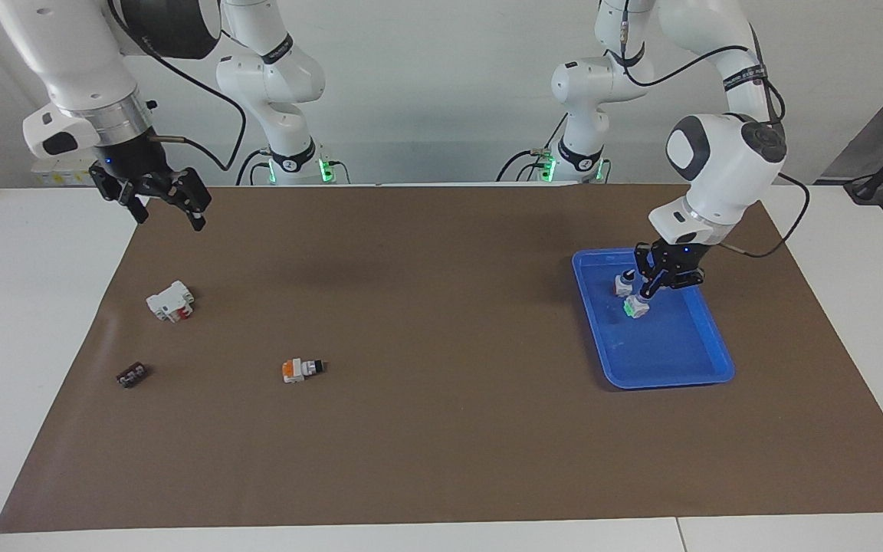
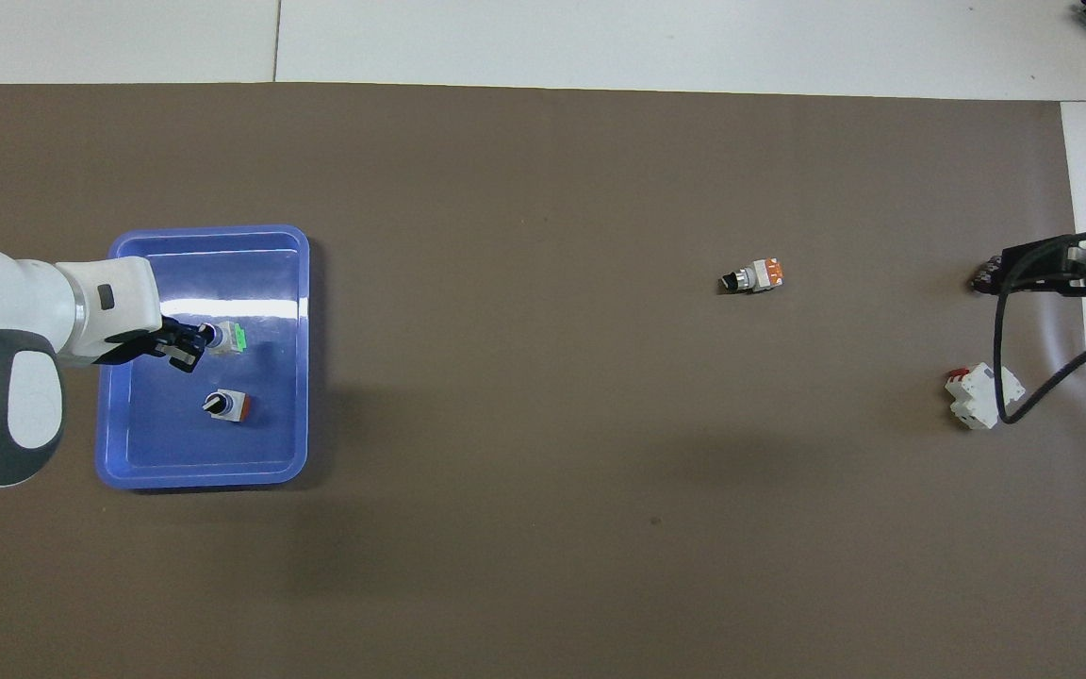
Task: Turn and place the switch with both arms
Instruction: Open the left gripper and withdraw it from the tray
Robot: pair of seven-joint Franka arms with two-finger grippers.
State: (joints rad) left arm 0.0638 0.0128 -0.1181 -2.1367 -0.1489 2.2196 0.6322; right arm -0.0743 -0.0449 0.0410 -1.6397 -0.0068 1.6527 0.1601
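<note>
The switch (image 1: 635, 307) (image 2: 227, 338), green block at one end and black knob at the other, is at the blue tray (image 1: 706, 366) (image 2: 213, 471), which lies on the brown mat (image 1: 441, 429) (image 2: 543, 528) at the left arm's end of the tabletop (image 1: 35, 322) (image 2: 694, 42). The left end effector (image 1: 650, 287) (image 2: 192, 347) is above the tray, and its fingers are closed narrowly around the knob end of the switch, the green block pointing away from them; whether the switch rests on the tray floor or hangs above it cannot be told. A second switch (image 1: 623, 285) (image 2: 225, 405) with a black knob sits in the same tray, nearer to the robots than the green one and just beside it, apart from the fingers. The right end effector (image 1: 156, 201) (image 2: 1085, 273) hangs in the air over the mat's edge at the right arm's end of the tabletop, with its fingers spread wide and nothing between them; that arm is moving. Under and around it lie a white block with red parts (image 1: 170, 300) (image 2: 979, 397) and, farther from the robots, a small dark strip (image 1: 131, 375) (image 2: 982, 276). An orange-ended switch (image 1: 302, 369) (image 2: 755, 276) lies on its side on the mat, between the dark strip and the middle of the tabletop, well apart from the tray.
</note>
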